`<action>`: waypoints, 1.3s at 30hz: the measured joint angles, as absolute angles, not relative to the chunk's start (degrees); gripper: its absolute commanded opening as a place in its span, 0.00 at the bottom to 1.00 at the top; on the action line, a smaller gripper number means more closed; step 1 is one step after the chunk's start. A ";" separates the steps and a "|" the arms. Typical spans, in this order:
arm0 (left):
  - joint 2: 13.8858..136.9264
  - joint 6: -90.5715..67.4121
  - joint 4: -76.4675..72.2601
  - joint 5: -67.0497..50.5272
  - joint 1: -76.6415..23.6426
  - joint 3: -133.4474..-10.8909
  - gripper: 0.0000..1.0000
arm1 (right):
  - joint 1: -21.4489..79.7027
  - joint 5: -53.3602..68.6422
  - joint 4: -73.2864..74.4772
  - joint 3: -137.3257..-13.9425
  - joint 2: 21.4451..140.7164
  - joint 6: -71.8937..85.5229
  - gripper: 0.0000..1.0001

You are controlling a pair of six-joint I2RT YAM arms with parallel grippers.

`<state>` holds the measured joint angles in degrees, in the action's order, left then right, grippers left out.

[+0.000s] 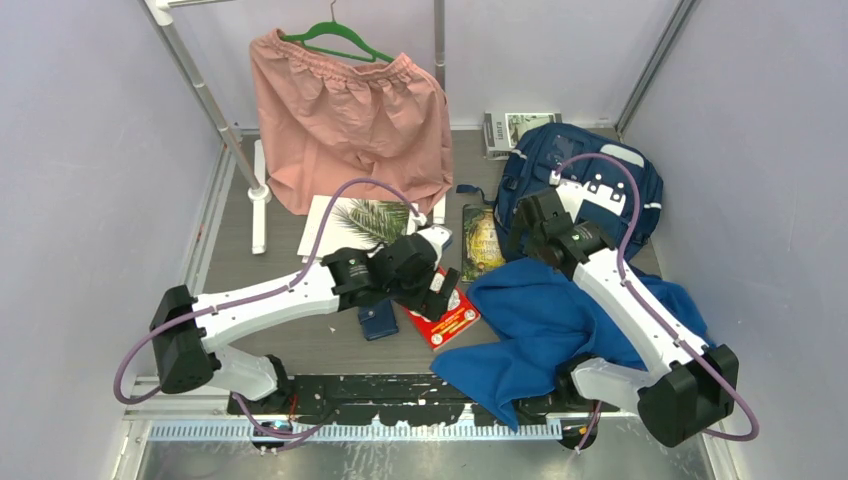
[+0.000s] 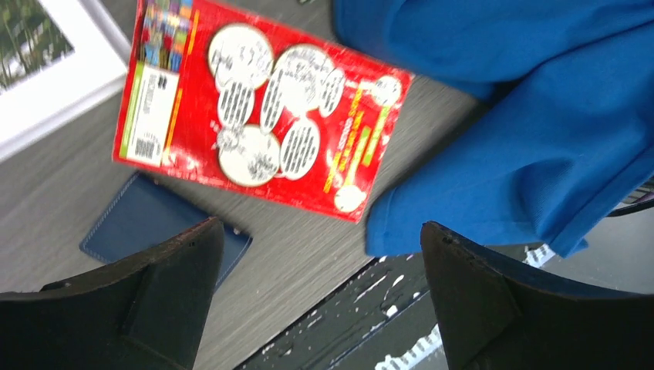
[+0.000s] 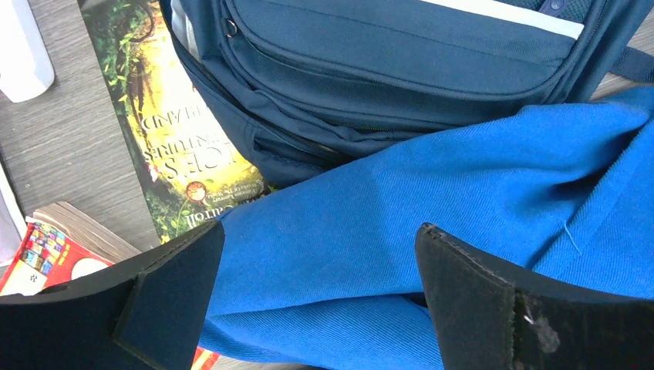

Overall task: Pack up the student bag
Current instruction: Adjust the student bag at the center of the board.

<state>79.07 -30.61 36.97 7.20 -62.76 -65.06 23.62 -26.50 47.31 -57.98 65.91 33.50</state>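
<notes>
We see a grey table (image 1: 300,350) with a clothes rail at the back, where pink shorts (image 1: 350,120) hang from a green hanger (image 1: 335,40). The student bag (image 1: 590,185) lies at the far right of the table, its front pocket facing the arms. A royal-blue cloth (image 1: 540,320) spreads from the bag's near edge down to the right arm's base, touching the bag. Left of the bag lies a green-covered book (image 1: 482,245), partly tucked under the bag's side. A white item with a palm-leaf picture (image 1: 360,222), perhaps a book, lies below the shorts. A red book (image 1: 445,320) lies beside the cloth, and a small navy wallet (image 1: 378,321) is just beside it. The left gripper (image 2: 320,231) hovers over the red book, jaws spread wide and holding nothing. The right gripper (image 3: 316,231) hangs over the cloth at the bag's edge, equally wide and empty.
</notes>
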 measured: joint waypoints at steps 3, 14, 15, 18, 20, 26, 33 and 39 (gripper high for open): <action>80.79 -29.80 36.99 9.47 -64.49 -68.88 0.99 | 23.62 -26.50 46.98 -56.45 64.31 33.36 1.00; 76.99 -30.81 37.58 18.04 -62.85 -68.47 1.00 | 23.62 -23.57 46.00 -57.63 66.96 28.64 1.00; 75.72 -31.35 37.65 18.33 -61.28 -67.79 1.00 | 23.62 -23.46 45.89 -58.37 68.16 28.36 1.00; 72.01 -32.97 37.69 18.92 -56.86 -65.12 1.00 | 23.62 -23.55 46.11 -62.78 74.39 26.94 1.00; 69.25 -34.06 37.85 19.07 -54.11 -62.63 1.00 | 23.62 -24.08 46.85 -66.35 79.15 25.80 1.00; 65.84 -36.16 38.02 18.20 -52.80 -58.65 0.99 | 23.62 -26.63 46.39 -72.16 93.32 22.96 1.00; 65.54 -38.92 36.45 16.23 -52.82 -55.96 0.98 | 23.53 -25.52 45.50 -72.84 103.63 20.29 0.85; 65.49 -40.23 35.22 13.30 -52.82 -54.17 0.98 | 23.20 -28.36 41.85 -69.95 102.15 21.17 0.01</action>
